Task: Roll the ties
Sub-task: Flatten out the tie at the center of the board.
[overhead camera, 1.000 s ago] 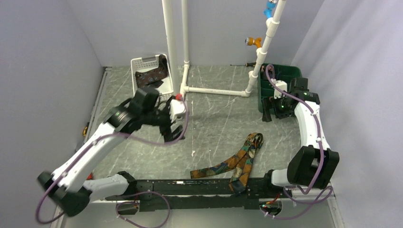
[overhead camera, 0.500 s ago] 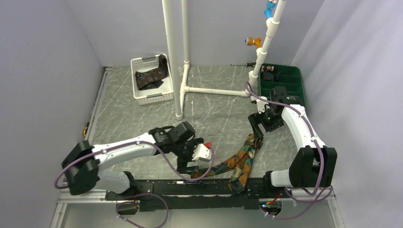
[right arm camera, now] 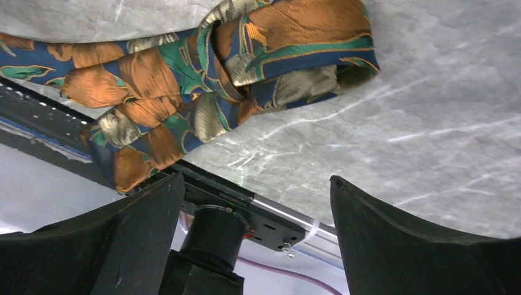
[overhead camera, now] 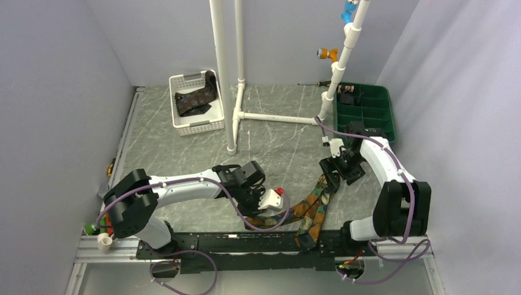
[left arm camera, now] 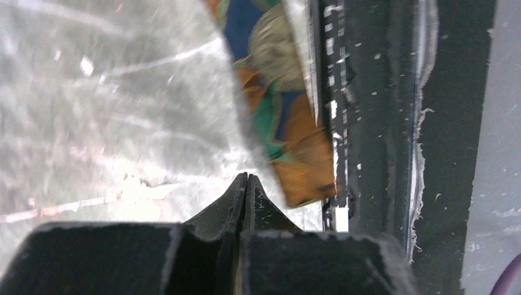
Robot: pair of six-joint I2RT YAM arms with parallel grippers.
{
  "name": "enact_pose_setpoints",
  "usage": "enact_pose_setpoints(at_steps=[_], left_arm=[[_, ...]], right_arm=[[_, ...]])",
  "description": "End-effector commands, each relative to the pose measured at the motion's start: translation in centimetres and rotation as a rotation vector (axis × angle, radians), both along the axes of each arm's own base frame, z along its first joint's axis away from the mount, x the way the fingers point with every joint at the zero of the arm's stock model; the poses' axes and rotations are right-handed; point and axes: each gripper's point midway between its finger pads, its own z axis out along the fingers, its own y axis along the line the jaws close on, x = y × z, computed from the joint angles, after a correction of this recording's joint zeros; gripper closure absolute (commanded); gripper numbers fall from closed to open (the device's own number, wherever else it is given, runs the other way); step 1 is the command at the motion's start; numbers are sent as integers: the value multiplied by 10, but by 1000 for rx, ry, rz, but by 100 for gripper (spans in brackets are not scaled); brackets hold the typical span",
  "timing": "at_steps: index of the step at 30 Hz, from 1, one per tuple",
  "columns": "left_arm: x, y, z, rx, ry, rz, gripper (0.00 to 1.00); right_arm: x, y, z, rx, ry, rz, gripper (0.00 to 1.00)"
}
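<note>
The left pincer point(left arm camera: 246, 184) is closed tight with nothing between its fingers. Its tips sit low over the grey surface point(overhead camera: 184, 147), just beside the narrow end of the orange and teal tie point(left arm camera: 289, 135), close to the black rail point(left arm camera: 381, 123) at the near edge. The right pincer point(right arm camera: 257, 179) stands wide open and empty by the folded far end of that tie, which lies crumpled near the middle, while a second tie point(overhead camera: 195, 100) rests in the white basket point(overhead camera: 184, 80) far left.
</note>
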Motion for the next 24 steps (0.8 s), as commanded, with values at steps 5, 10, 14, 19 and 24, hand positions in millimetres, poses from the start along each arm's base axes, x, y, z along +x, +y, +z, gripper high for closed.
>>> enact_pose_setpoints(at_steps=[5,10,14,19,24], left_arm=[[48,31,33,-10,-97,112,100],[44,38,50,-44,-37,106,68],[15,16,69,-184,-45,15,1],[-20,3,37,-89,-10,-91,1],[-22,-2,0,26,-11,-101,4]], right_arm=[[9,28,-25,151,179,-34,21],[24,37,-29,211,237,-29,31],[25,39,-26,225,233,-24,48],[21,40,-26,235,258,-19,80],[11,39,-21,238,276,-9,100]])
